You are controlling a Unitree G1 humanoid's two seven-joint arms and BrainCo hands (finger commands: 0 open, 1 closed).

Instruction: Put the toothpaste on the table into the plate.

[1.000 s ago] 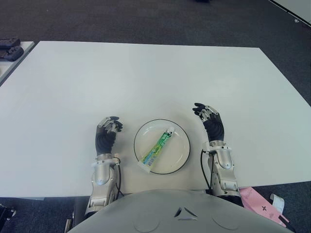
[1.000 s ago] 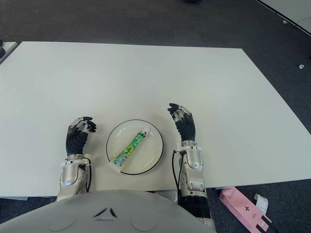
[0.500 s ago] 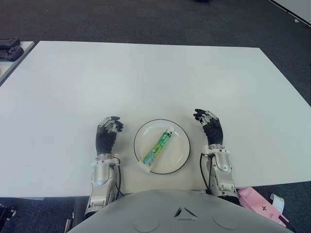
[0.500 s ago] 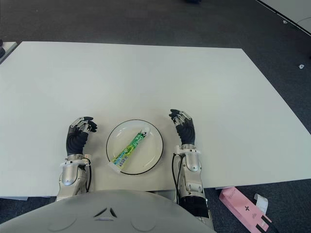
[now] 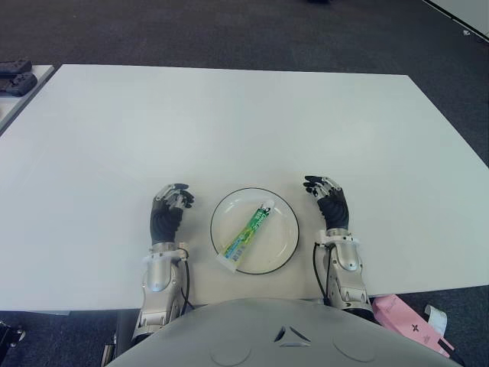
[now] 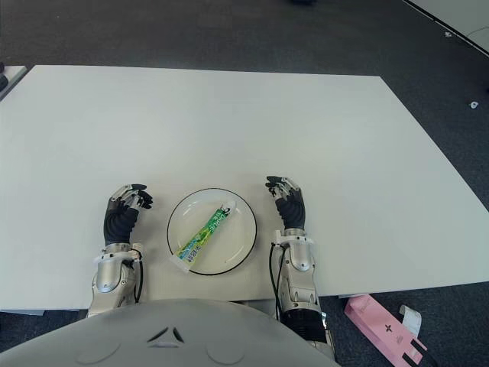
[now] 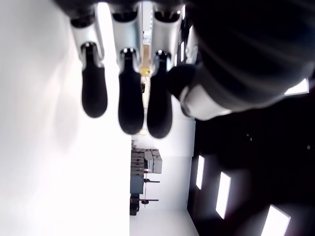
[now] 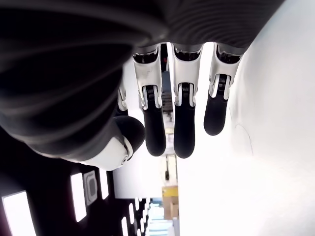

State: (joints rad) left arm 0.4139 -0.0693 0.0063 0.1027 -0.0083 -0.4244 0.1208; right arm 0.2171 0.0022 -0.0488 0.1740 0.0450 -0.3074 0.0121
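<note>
White table [image 5: 229, 115] on dark carpet floor [image 5: 229, 30], seen from above. Nearest the robot, off the table's near right corner, pink box [image 5: 405, 317] on the floor. Plate [image 5: 284, 210], white with dark rim, sits close to the table's near edge, roughly centre. Toothpaste [image 5: 246, 236], green and white tube, lies diagonally inside the plate, cap end toward the far right of the plate, flat crimped end at the plate's near-left rim. Left hand [image 5: 166, 214] just left of the plate, apart from it, fingers [image 7: 130, 105] loosely curled, holding nothing. Right hand [image 5: 330, 202] just right of the plate, also apart from it, fingers [image 8: 182, 132] loosely bent and relaxed, nothing in the grasp. Both forearms run from the plate's sides back to the near table edge. Cannot tell whether either hand touches the tabletop. Beyond the plate the table is bare white out to its far edge. Far left of the plate, past the table's left edge, a second white surface [image 5: 23, 99] with dark objects [image 5: 15, 76] on it, too small to identify.
</note>
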